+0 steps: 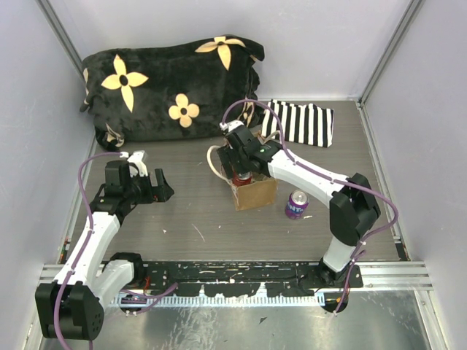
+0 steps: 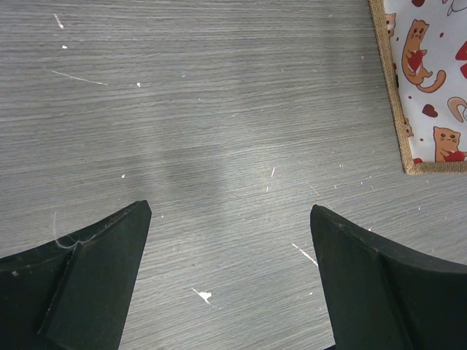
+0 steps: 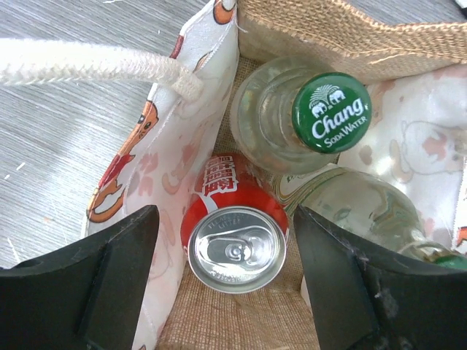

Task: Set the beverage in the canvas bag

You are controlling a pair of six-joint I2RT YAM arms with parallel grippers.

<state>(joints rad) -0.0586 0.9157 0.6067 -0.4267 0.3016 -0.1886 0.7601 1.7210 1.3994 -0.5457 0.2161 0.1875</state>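
Note:
The canvas bag [image 1: 255, 193] stands mid-table, tan burlap with a cat-print lining and cream handles. My right gripper [image 1: 239, 164] hangs over its open mouth. In the right wrist view the bag's burlap rim [image 3: 328, 29] is at the top and a red cola can [image 3: 235, 240] stands inside it. My right gripper [image 3: 225, 215] is open, its fingers on either side of the can with gaps showing. A purple drink can [image 1: 297, 203] stands on the table just right of the bag. My left gripper [image 1: 152, 175] is open and empty over bare table [image 2: 230, 211].
A Chang soda-water bottle [image 3: 332, 113] and a second glass bottle [image 3: 365, 208] share the bag with the can. A black flowered cushion [image 1: 171, 87] lies at the back, a striped fabric piece [image 1: 303, 122] at the back right. The bag's corner [image 2: 430, 80] shows in the left wrist view.

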